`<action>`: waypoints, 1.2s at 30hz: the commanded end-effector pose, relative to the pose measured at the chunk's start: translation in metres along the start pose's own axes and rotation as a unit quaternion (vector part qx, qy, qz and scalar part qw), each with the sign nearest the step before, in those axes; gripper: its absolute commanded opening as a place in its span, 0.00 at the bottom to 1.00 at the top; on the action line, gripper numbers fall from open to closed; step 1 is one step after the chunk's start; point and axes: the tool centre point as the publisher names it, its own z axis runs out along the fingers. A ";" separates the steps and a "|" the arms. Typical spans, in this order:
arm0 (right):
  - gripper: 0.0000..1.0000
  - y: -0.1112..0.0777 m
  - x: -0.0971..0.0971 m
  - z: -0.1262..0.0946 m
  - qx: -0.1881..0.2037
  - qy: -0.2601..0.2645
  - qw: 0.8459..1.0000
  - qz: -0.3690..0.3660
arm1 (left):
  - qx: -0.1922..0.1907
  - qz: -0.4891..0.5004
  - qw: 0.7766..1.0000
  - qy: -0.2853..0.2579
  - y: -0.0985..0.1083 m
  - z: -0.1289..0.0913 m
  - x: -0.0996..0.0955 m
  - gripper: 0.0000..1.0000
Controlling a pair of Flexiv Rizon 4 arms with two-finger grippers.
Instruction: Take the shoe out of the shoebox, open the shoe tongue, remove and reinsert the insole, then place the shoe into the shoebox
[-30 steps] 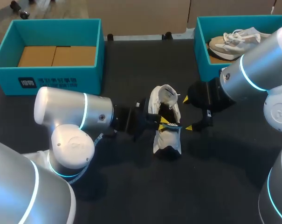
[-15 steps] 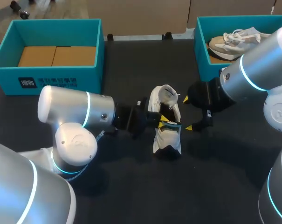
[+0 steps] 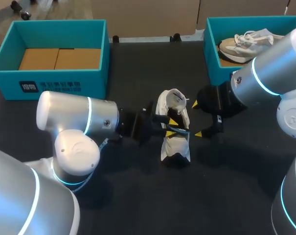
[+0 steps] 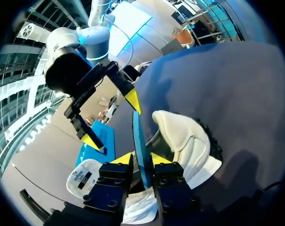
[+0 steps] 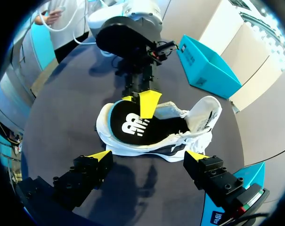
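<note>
Evidently to slide it through the opening, my left end effector [image 3: 172,127] pinched the insole [image 4: 141,146] on edge over the shoe [image 3: 176,149], mid-counter [image 3: 138,196]; my right end effector [image 3: 196,119] hung wide at the shoe's 3 o'clock.

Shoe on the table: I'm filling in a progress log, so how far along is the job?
Done: the shoe lies out on the table, its tongue folded open. In hand: the left tool is shut on the insole, partly in the shoe; going out or back in, I cannot tell. The right tool hangs open beside it. Left: seating the insole and boxing the shoe.
</note>
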 end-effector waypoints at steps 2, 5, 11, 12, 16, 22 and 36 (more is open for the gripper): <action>1.00 0.001 0.001 0.001 0.002 -0.001 1.000 0.000 | 0.006 -0.002 1.000 0.013 -0.005 0.001 0.002 0.11; 1.00 0.001 0.001 0.001 0.002 -0.001 1.000 0.000 | 0.010 -0.006 0.999 0.029 -0.005 0.005 0.006 0.00; 1.00 0.001 0.001 0.001 0.002 -0.001 1.000 0.000 | 0.019 -0.012 0.999 0.043 -0.001 0.009 0.010 0.00; 1.00 0.001 0.001 0.001 0.002 -0.001 1.000 0.000 | 0.021 -0.011 0.999 0.045 0.000 0.010 0.010 0.00; 1.00 0.001 0.001 0.001 0.002 -0.001 1.000 0.000 | 0.019 -0.009 0.999 0.050 0.007 0.011 0.009 0.00; 1.00 0.001 0.001 0.001 0.002 -0.001 1.000 0.000 | 0.005 -0.013 0.998 0.062 0.020 0.011 0.011 0.00; 1.00 0.001 0.001 0.001 0.002 -0.001 1.000 0.000 | 0.006 -0.011 0.999 0.047 0.012 0.004 0.004 0.35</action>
